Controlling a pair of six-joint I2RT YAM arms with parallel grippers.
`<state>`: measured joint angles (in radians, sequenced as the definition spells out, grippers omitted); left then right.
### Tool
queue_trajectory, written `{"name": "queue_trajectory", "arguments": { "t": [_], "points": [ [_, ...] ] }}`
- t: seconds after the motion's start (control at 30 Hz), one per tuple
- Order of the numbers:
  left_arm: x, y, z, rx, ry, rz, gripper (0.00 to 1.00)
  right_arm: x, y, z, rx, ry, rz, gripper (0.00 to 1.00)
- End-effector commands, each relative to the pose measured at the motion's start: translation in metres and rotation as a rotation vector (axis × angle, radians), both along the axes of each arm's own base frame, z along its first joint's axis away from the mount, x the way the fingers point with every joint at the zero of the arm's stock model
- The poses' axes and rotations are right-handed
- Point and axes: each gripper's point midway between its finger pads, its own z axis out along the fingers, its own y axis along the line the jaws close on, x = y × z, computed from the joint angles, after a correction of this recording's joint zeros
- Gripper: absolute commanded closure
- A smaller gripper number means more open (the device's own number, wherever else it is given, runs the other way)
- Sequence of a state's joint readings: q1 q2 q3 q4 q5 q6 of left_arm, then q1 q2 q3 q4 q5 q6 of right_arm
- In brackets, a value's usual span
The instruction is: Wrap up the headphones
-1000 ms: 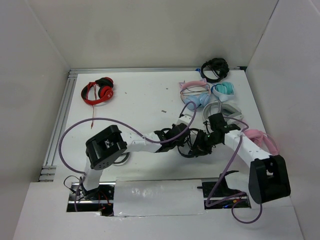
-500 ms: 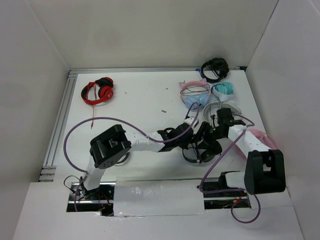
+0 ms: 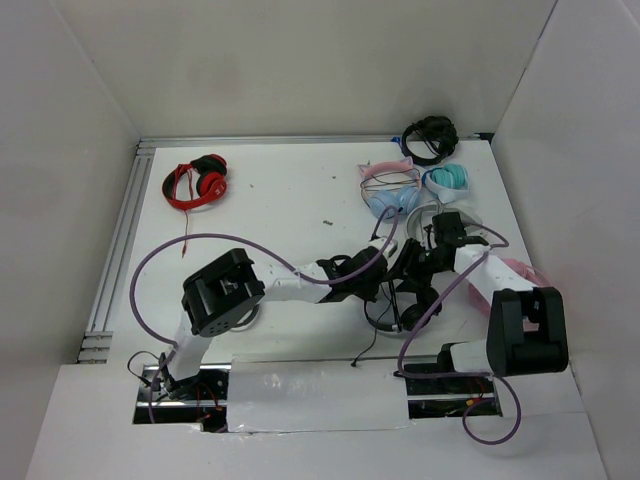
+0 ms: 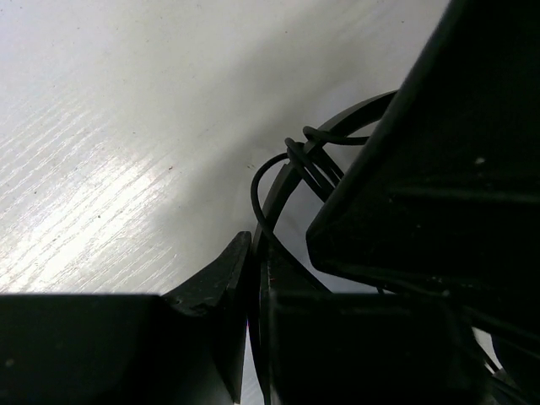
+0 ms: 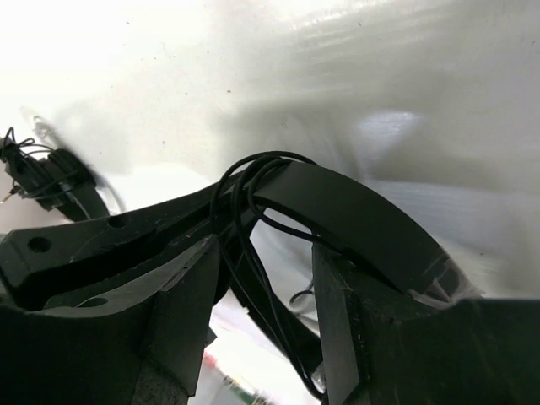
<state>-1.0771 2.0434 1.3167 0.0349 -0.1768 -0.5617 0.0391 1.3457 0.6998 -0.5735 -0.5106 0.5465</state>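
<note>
The black headphones [image 3: 383, 322] are held above the table's near middle, between both grippers. Their thin cable [image 3: 362, 350] trails toward the near edge. My left gripper [image 3: 368, 281] is shut on the thin headband; in the left wrist view [image 4: 253, 278] the band runs up from the closed jaws, with cable loops [image 4: 297, 156] bunched on it. My right gripper [image 3: 413, 266] is open; in the right wrist view [image 5: 266, 270] several cable strands [image 5: 251, 245] pass between its fingers, and the broad black headband [image 5: 354, 211] arcs just beyond them. A round black earcup shows just below the grippers in the top view.
A red-and-black pair [image 3: 196, 182] lies far left. A compact black pair [image 3: 430, 138] sits at the back right. Pink-and-blue [image 3: 390, 188], teal [image 3: 447, 180], white [image 3: 448, 215] and pink [image 3: 527, 275] headphones crowd the right side. A metal rail [image 3: 118, 240] edges the left.
My right arm has swung inward and its gripper has moved slightly away from me. The left gripper has shifted right with the headband. The cable's tail now hangs toward the near edge.
</note>
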Motion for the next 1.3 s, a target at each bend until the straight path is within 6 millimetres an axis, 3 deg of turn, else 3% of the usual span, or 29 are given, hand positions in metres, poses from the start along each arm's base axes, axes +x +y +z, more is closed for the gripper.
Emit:
{"name": "queue_trajectory", "arguments": {
  "t": [0.0, 0.03, 0.17, 0.3, 0.4, 0.53, 0.67, 0.73, 0.83, 0.97, 1.13, 1.27],
  "points": [
    [0.009, -0.026, 0.032, -0.118, -0.011, 0.015, 0.94, 0.028, -0.004, 0.025, -0.057, -0.203, 0.03, 0.45],
    [0.01, -0.026, 0.031, -0.113, -0.007, 0.029, 1.0, 0.028, -0.003, 0.032, -0.075, -0.226, 0.046, 0.45],
    [0.016, -0.027, 0.041, -0.14, -0.024, 0.034, 1.0, 0.038, 0.003, 0.085, -0.164, -0.445, 0.115, 0.43],
    [0.03, -0.026, 0.054, -0.141, -0.063, 0.056, 1.0, 0.025, 0.011, 0.139, -0.239, -0.681, 0.164, 0.37],
    [0.04, -0.027, 0.051, -0.121, -0.085, 0.061, 1.0, 0.013, 0.009, 0.158, -0.263, -0.738, 0.141, 0.33],
    [0.052, -0.026, 0.049, -0.094, -0.13, 0.075, 1.0, 0.003, -0.003, 0.154, -0.295, -0.71, 0.072, 0.33],
    [0.059, -0.018, 0.07, -0.118, -0.179, 0.089, 1.0, -0.014, -0.007, 0.145, -0.281, -0.713, 0.066, 0.34],
    [0.067, -0.011, 0.084, -0.135, -0.199, 0.101, 1.0, -0.029, 0.009, 0.142, -0.212, -0.769, 0.169, 0.35],
    [0.081, -0.001, 0.106, -0.147, -0.242, 0.133, 1.0, -0.043, 0.035, 0.154, -0.124, -0.889, 0.268, 0.37],
    [0.093, 0.004, 0.115, -0.147, -0.274, 0.136, 1.0, -0.057, 0.049, 0.159, -0.103, -0.942, 0.338, 0.37],
    [0.099, -0.004, 0.103, -0.146, -0.266, 0.117, 1.0, -0.063, 0.058, 0.113, -0.196, -0.786, 0.35, 0.38],
    [0.111, -0.007, 0.092, -0.107, -0.267, 0.138, 1.0, -0.068, 0.067, 0.091, -0.257, -0.714, 0.366, 0.38]
  ]
}}
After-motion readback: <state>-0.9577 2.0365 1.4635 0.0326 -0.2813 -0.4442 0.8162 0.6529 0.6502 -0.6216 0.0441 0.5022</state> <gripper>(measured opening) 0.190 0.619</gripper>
